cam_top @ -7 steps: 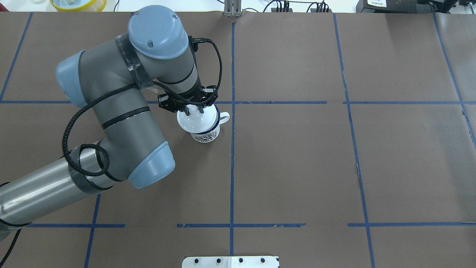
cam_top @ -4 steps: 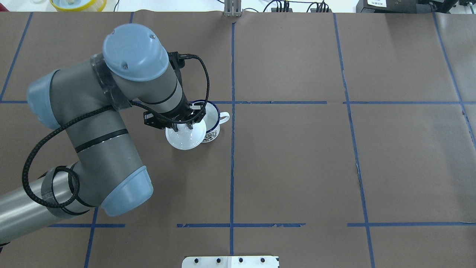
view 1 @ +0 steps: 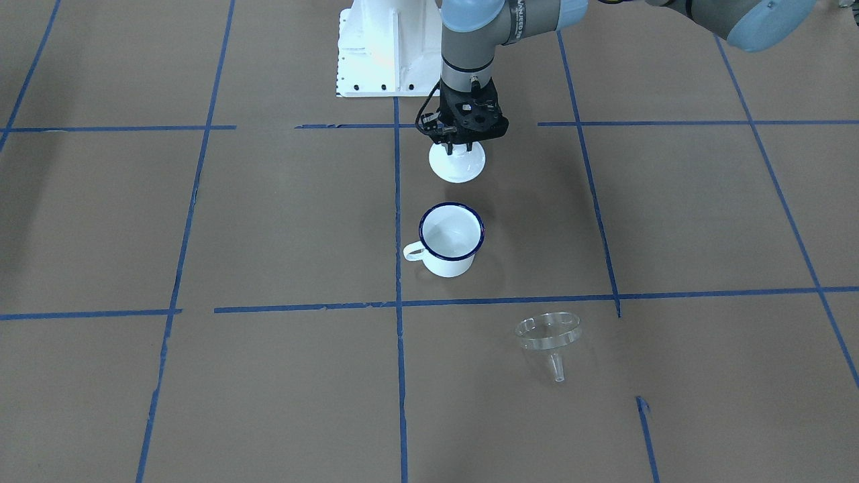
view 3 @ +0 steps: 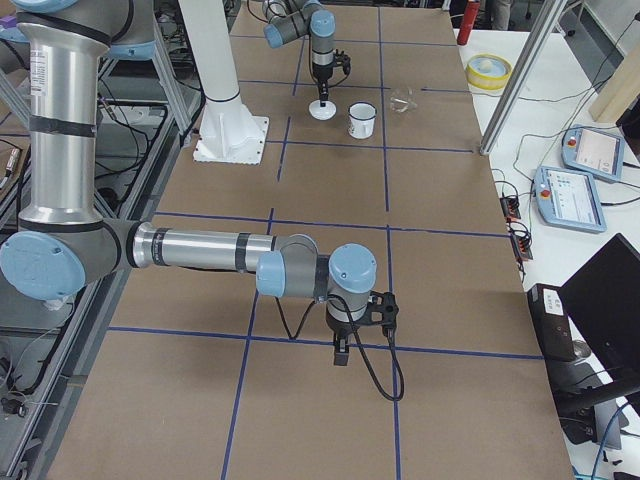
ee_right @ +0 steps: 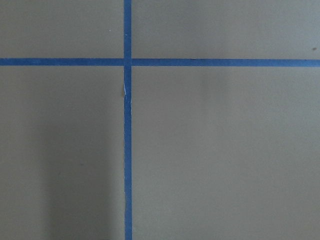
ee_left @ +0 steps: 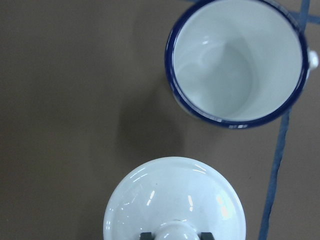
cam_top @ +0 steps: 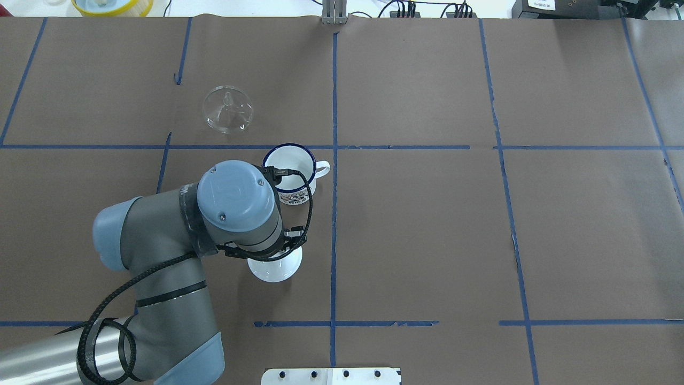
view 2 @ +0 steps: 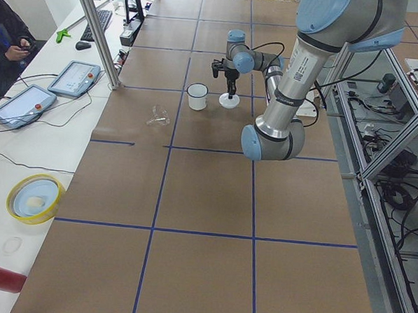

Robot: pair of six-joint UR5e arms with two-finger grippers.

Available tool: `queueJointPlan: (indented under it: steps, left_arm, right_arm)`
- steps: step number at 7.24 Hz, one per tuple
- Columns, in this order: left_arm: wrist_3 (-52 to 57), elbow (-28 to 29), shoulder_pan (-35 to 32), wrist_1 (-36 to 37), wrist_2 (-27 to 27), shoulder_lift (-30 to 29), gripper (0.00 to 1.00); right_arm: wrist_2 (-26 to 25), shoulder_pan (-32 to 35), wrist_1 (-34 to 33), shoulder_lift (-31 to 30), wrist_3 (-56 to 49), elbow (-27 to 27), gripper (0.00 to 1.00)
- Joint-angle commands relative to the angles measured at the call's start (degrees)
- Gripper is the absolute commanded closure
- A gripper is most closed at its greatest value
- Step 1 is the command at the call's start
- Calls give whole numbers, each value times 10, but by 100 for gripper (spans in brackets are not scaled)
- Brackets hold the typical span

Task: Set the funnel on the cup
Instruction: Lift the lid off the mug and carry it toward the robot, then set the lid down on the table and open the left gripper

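Note:
The white cup (view 1: 451, 235) with a dark blue rim stands upright and uncovered near the table's middle; it also shows in the overhead view (cam_top: 288, 160) and the left wrist view (ee_left: 235, 60). The clear funnel (view 1: 549, 333) lies on the table beyond the cup, tilted, and shows in the overhead view (cam_top: 228, 109). My left gripper (view 1: 458, 144) is shut on the knob of a round white lid (view 1: 458, 168), on the robot's side of the cup. The lid is held above the table. My right gripper (view 3: 340, 355) hangs over bare table, open.
The lid (cam_top: 275, 270) is about one cup width from the cup. The white robot base plate (view 1: 386, 54) is behind it. A yellow-rimmed bowl (cam_top: 112, 5) stands off the far left edge. Blue tape lines cross the brown table cover (cam_top: 427, 240).
My left gripper has carried the white lid off the cup and back toward the robot's base. The cup is now uncovered, and the funnel is no longer hidden by the arm.

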Motion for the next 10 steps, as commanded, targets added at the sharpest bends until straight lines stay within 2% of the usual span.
queueJointPlan:
  steps: [1, 5, 6, 8, 10]
  left_arm:
    - [-15, 21, 16, -52, 12, 23, 100]
    - [-12, 29, 17, -62, 12, 28, 100]
    - [-10, 32, 17, -63, 12, 28, 83]
    - [-10, 30, 17, -66, 14, 28, 2]
    - [-8, -1, -9, -63, 14, 27, 0]
  right_arm:
    - [0, 0, 0, 0, 0, 0, 0]
    - [0, 0, 0, 0, 0, 0, 0]
    - [0, 0, 0, 0, 0, 0, 0]
    - [0, 0, 0, 0, 0, 0, 0]
    - [0, 0, 0, 0, 0, 0, 0]
